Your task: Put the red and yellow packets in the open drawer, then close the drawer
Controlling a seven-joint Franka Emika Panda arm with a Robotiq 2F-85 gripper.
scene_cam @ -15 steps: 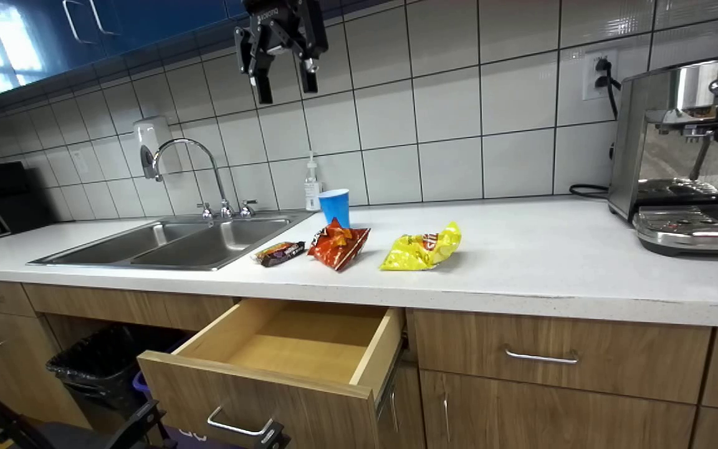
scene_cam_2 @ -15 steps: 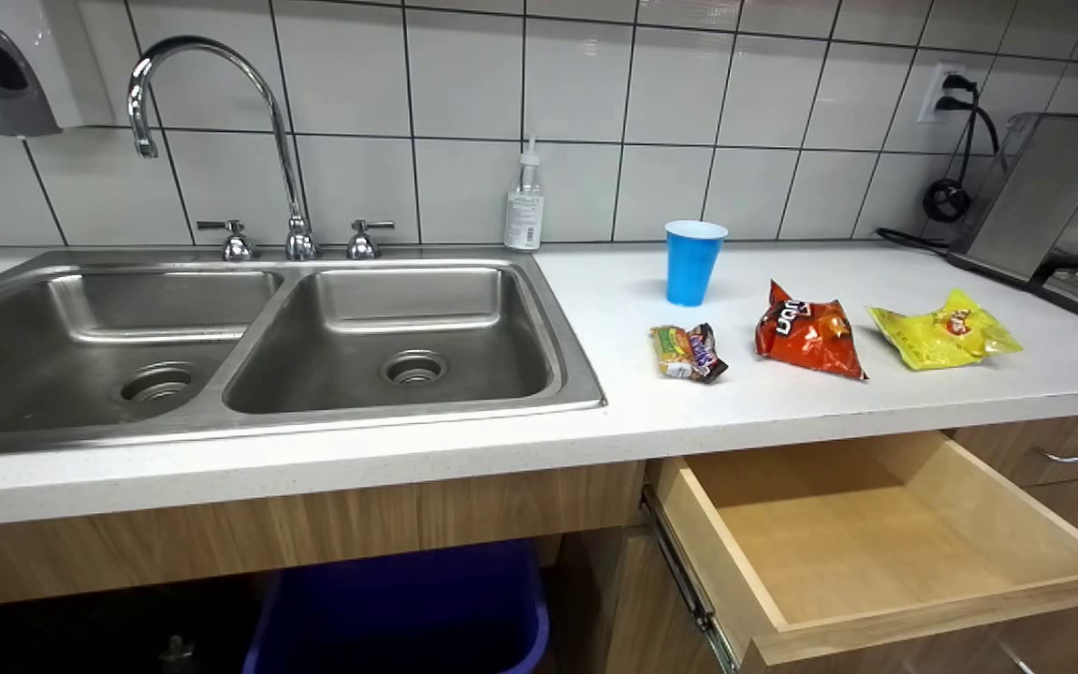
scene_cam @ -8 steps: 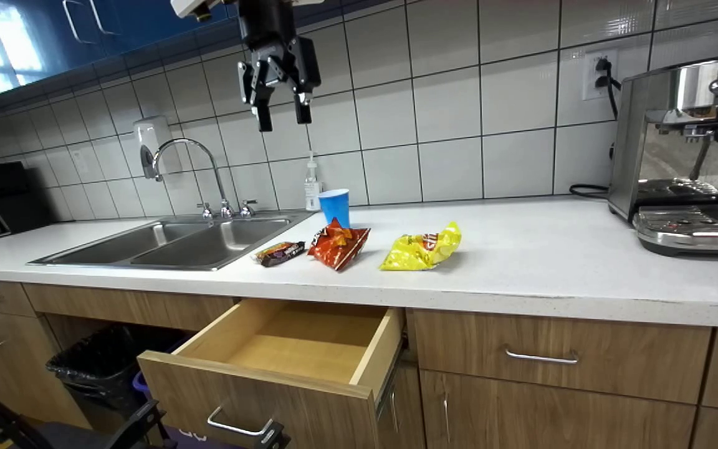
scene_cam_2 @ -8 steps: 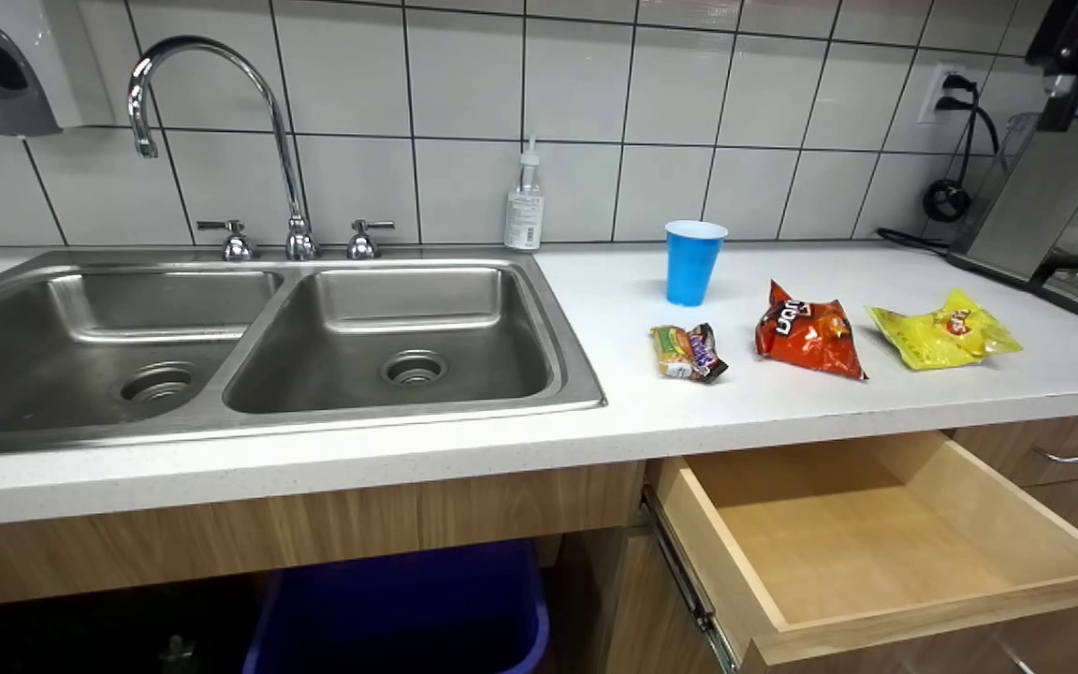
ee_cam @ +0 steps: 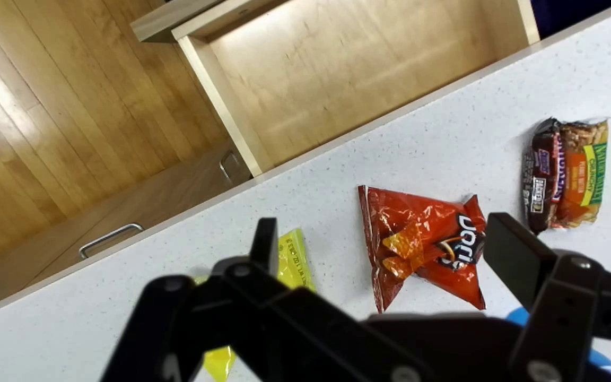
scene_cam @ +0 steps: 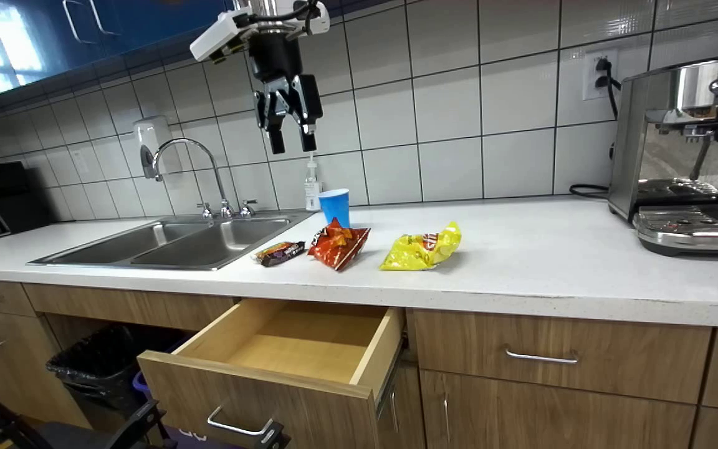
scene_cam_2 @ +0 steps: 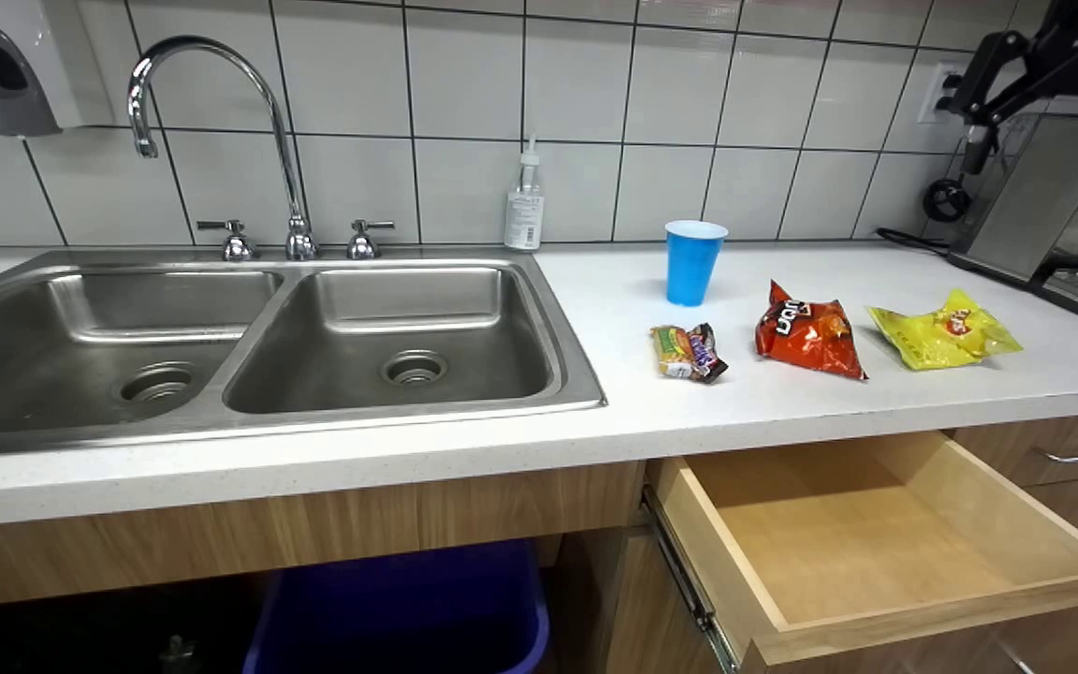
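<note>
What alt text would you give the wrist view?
Open, empty gripper above a white counter, framing a red packet and partly hiding a yellow packet. The drawer stands open at the top; two wrapped bars lie at right.

There's your glossy red bag [scene_cam_2: 810, 335], lying creased near the front edge of the counter [scene_cam: 533, 249]; your wrinkled yellow bag [scene_cam_2: 946, 339] lies just beside it, and below that edge your wood-fronted drawer [scene_cam_2: 866, 538] stands open.
</note>
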